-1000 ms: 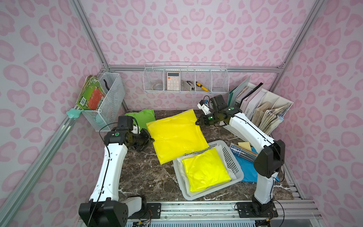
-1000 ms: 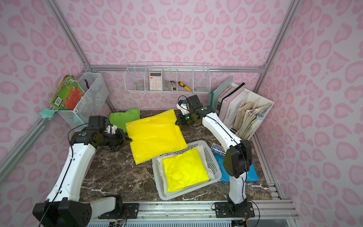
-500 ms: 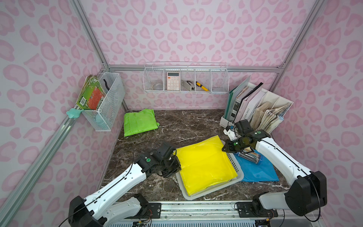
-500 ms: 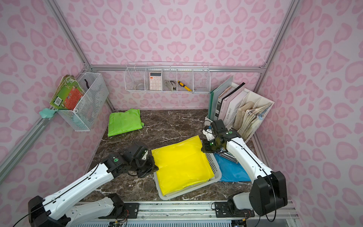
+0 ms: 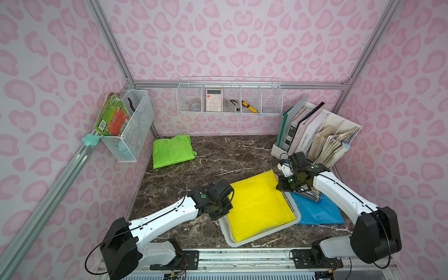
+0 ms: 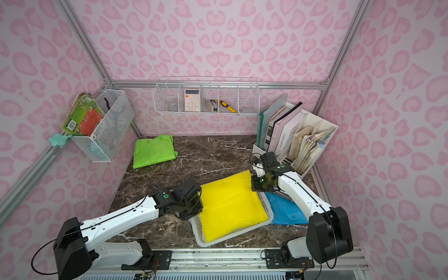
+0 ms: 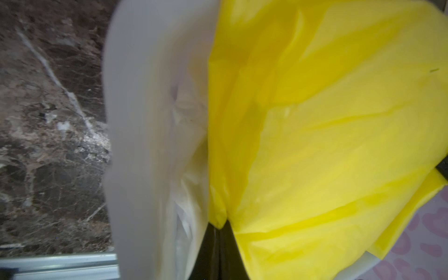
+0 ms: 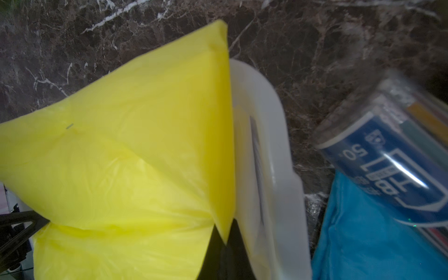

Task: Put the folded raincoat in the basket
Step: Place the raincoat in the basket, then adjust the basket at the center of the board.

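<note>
The folded raincoat (image 5: 257,206) (image 6: 230,208) is a yellow plastic sheet spread over the low white basket (image 5: 226,238) (image 6: 200,238) at the table's front. It covers most of the basket's inside, and its far corner sticks out past the rim. My left gripper (image 5: 228,206) (image 6: 200,209) is shut on the coat's left edge. My right gripper (image 5: 280,188) (image 6: 253,188) is shut on its right edge. In the left wrist view the raincoat (image 7: 327,145) bunches into the gripper (image 7: 219,229) beside the basket rim (image 7: 150,145). The right wrist view shows the raincoat (image 8: 133,157) pinched in the gripper (image 8: 225,242) beside the basket rim (image 8: 274,169).
A green folded raincoat (image 5: 172,150) lies at the back left. A blue folded one (image 5: 317,211) lies right of the basket, with a clear tube of pens (image 5: 308,194) on it. A file holder (image 5: 315,131), a wire rack (image 5: 230,99) and a mesh bin (image 5: 131,123) line the walls.
Both arms carried the yellow raincoat from the middle-back of the table forward and down onto the basket, covering a yellow raincoat that lay in it. Over the last half second little has moved.
</note>
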You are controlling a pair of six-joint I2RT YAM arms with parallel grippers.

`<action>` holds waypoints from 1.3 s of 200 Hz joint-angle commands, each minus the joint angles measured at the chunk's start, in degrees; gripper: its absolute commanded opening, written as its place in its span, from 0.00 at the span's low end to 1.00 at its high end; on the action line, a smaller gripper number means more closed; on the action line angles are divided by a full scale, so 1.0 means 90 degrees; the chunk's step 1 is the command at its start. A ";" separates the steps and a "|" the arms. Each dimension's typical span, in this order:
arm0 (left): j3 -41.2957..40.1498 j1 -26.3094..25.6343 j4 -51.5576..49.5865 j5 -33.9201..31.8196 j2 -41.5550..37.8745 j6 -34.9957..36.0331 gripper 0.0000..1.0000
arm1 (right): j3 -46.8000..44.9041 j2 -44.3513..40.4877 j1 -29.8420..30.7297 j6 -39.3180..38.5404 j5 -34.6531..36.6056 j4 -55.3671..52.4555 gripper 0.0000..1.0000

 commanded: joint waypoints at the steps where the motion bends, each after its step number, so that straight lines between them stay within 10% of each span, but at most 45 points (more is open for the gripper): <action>1: -0.0149 0.0000 -0.0222 -0.0259 -0.0052 -0.0152 0.00 | -0.0085 0.0034 0.0004 0.0019 -0.0008 0.0184 0.00; 38: -0.0060 0.0004 -0.0314 -0.0147 -0.0037 -0.0022 0.15 | -0.0037 0.0177 0.0000 0.0057 -0.0193 0.0212 0.00; 91: 0.0761 0.0037 -0.1800 -0.1002 -0.0319 0.0161 0.52 | 0.0595 -0.0090 -0.0018 0.0097 0.0249 -0.0255 0.57; 188: 0.0067 0.0409 -0.1538 -0.0386 -0.1128 0.0317 0.64 | -0.0183 -0.0344 -0.0038 0.0293 0.1250 -0.0082 0.67; 260: 0.0074 0.1029 -0.0925 0.0038 -0.0475 0.0844 0.65 | -0.1396 -0.1188 0.0070 0.1779 0.0018 0.1151 0.40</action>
